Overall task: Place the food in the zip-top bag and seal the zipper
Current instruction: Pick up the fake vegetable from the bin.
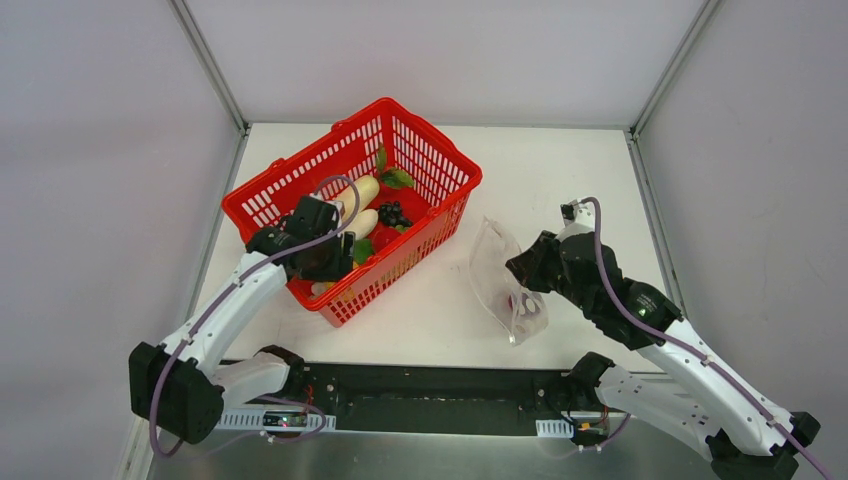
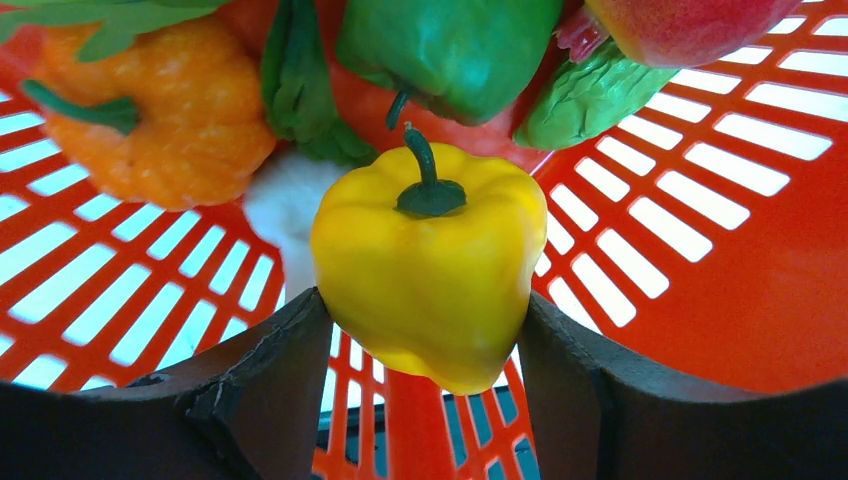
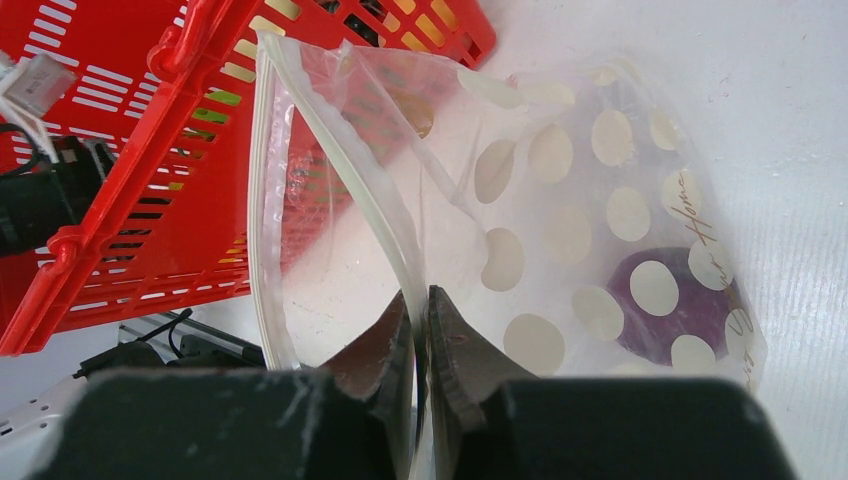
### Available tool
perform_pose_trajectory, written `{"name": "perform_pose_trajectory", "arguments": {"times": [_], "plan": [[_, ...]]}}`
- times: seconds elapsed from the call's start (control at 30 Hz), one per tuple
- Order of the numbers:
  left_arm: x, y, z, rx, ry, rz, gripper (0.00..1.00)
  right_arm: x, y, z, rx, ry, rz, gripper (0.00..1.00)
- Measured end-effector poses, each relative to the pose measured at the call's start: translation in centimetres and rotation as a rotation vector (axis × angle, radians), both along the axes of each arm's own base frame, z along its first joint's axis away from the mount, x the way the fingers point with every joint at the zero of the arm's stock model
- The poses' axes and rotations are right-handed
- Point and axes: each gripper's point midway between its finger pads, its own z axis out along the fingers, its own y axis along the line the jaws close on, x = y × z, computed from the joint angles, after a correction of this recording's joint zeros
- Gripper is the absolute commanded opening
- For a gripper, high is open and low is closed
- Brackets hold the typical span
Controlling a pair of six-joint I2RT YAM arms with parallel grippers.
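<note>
We look down on a white tabletop [image 1: 560,170] boxed in by plain pale walls [image 1: 450,50], with metal posts [image 1: 212,70] at the far corners and a black rail [image 1: 430,395] along the near edge between the arm bases. A red slotted basket [image 1: 300,170] sits left of centre. The left gripper [image 2: 420,305] is down inside it, jaws spread on either side of a yellow bell pepper [image 2: 430,260] that lies beside an orange toy fruit [image 2: 170,120] and a green pepper [image 2: 450,50]. The fingers sit right at the pepper's flanks, though we cannot tell whether they press it. Right of the basket, the right gripper [image 3: 421,320] is pressed together on the film of the dotted zip-top bag [image 3: 560,200], whose zipper [image 3: 265,200] is parted and faces the basket. A purple toy [image 3: 690,315] lies inside the bag.
</note>
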Motion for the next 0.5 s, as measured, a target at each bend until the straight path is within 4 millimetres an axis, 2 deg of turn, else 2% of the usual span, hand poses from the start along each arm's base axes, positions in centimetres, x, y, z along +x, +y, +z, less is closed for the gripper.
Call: {"name": "perform_pose_trajectory", "arguments": {"times": [0.1, 0.2, 0.4, 0.5], "plan": [[-0.3, 0.7, 1.6, 0.012, -0.044, 0.016, 0.04, 0.0, 0.0, 0.0, 0.0, 0.0, 0.0, 0.12], [-0.3, 1.1, 4.2, -0.002, -0.119, 0.028, 0.05, 0.0, 0.0, 0.0, 0.001, 0.0, 0.0, 0.12], [-0.3, 0.7, 10.0, -0.102, -0.301, 0.04, 0.08, 0.0, 0.1, 0.0, 0.004, 0.002, 0.001, 0.12], [-0.6, 0.5, 11.9, -0.154, -0.356, 0.046, 0.09, 0.0, 0.1, 0.0, 0.005, 0.003, 0.0, 0.12]]}}
